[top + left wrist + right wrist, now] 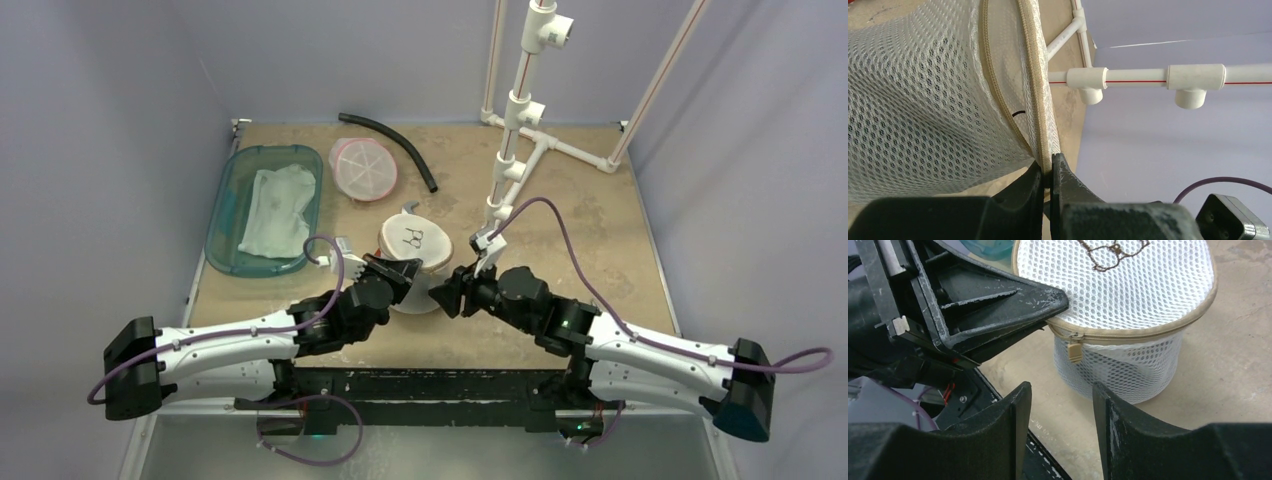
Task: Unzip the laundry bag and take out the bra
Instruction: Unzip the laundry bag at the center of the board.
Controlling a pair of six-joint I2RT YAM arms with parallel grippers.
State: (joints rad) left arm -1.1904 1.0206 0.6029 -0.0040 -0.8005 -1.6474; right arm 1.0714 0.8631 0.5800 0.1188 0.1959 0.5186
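**Laundry bag** [413, 243]: a white mesh drum with a tan zipper round its top rim. It stands on the table [580, 230] between your two arms. The zipper looks fully closed. You cannot see the bra through the mesh, so presumably it is inside.

**Left gripper** [1050, 169]: the jaws are together, pinching the tan zipper tape at the rim. You hold it there as an anchor, so the soft bag neither slides nor crumples when the slider is drawn.

**Zipper pull** [1074, 351]: it hangs free below the seam, just beside the left fingertip.

**Right gripper** [1060, 395]: the jaws are apart with nothing between them. It sits low and faces the pull, near it but not touching, and it appears lined up to take the tab.

**Bystanders:** a teal tray [225, 205] holding a white cloth [275, 210] sits well apart on your left. It plays no part in this step.
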